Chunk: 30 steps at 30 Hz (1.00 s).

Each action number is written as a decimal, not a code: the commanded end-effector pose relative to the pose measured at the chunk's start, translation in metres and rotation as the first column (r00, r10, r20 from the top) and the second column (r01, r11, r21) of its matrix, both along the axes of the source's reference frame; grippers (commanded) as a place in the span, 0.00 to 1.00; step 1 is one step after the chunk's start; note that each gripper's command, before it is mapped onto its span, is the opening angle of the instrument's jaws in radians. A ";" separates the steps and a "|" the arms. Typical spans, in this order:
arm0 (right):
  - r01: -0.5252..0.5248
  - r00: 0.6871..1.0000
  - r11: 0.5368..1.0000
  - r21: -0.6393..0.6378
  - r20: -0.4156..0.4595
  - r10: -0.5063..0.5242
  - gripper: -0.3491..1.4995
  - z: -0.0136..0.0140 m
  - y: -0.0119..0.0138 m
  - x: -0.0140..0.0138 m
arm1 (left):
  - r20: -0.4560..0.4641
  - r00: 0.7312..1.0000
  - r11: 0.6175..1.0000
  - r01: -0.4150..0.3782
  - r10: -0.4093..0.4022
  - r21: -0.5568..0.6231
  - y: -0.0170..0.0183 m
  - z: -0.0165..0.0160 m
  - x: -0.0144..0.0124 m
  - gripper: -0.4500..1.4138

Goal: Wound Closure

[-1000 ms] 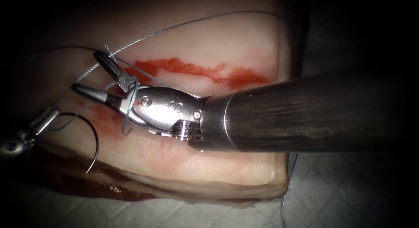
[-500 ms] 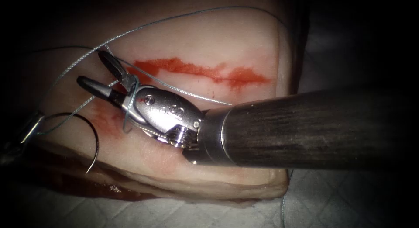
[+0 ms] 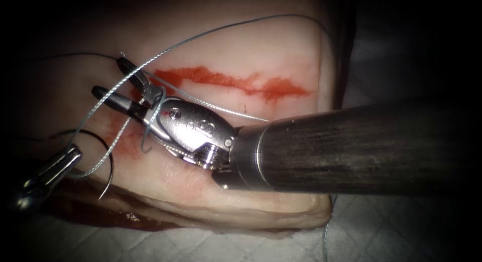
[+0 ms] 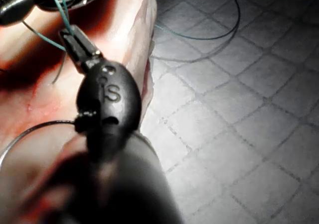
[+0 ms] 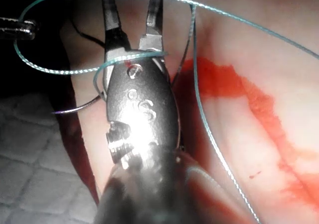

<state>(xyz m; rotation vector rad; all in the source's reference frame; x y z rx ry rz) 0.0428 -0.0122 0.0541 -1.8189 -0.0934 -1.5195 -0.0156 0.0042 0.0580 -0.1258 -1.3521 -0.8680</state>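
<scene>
Spread apart, the jaws of the right tool (image 3: 118,84) hold nothing; thread (image 3: 165,47) is wound around the tool just behind them and one strand crosses the gap between them. Its dark shaft enters from the right and covers much of the tissue (image 3: 281,46) below the cut (image 3: 231,81), a red line running left to right with the tool's tips at its left end. Closed jaws on the left tool (image 3: 70,154), low at the left edge of the endoscope view, pinch the thread, which rises from them toward the right tool; the left wrist view shows the same grip (image 4: 70,37). Free of both tools, the needle (image 3: 103,156) lies on the near left face of the tissue, left of the cut, its curve bulging right and its point aimed down toward the tissue's lower edge. Its blunt end fades into shadow beside the left tool, so whether any part sits in the tissue cannot be told. Red fluid (image 3: 128,141) smears the tissue beside the needle. A quilted pad (image 3: 391,232) lies under the tissue.
</scene>
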 end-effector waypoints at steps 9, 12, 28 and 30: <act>0.012 1.000 1.000 -0.022 0.007 -0.012 0.35 0.0016 -0.0007 0.0012 | 0.160 0.980 0.982 -0.136 0.115 0.130 0.0040 -0.0018 -0.0029 0.00; 0.015 1.000 1.000 -0.026 0.008 -0.015 0.35 0.0019 -0.0008 0.0012 | 0.185 0.976 0.974 -0.148 0.116 0.170 0.0067 -0.0036 -0.0021 0.00; 0.065 0.998 0.996 -0.057 -0.001 -0.065 0.35 0.0026 -0.0020 0.0021 | 0.298 0.950 0.938 -0.186 0.096 0.292 0.0174 -0.0070 -0.0019 0.00; 0.065 0.998 0.996 -0.057 -0.001 -0.065 0.35 0.0026 -0.0020 0.0022 | 0.313 0.944 0.934 -0.202 0.106 0.294 0.0175 -0.0071 -0.0024 0.00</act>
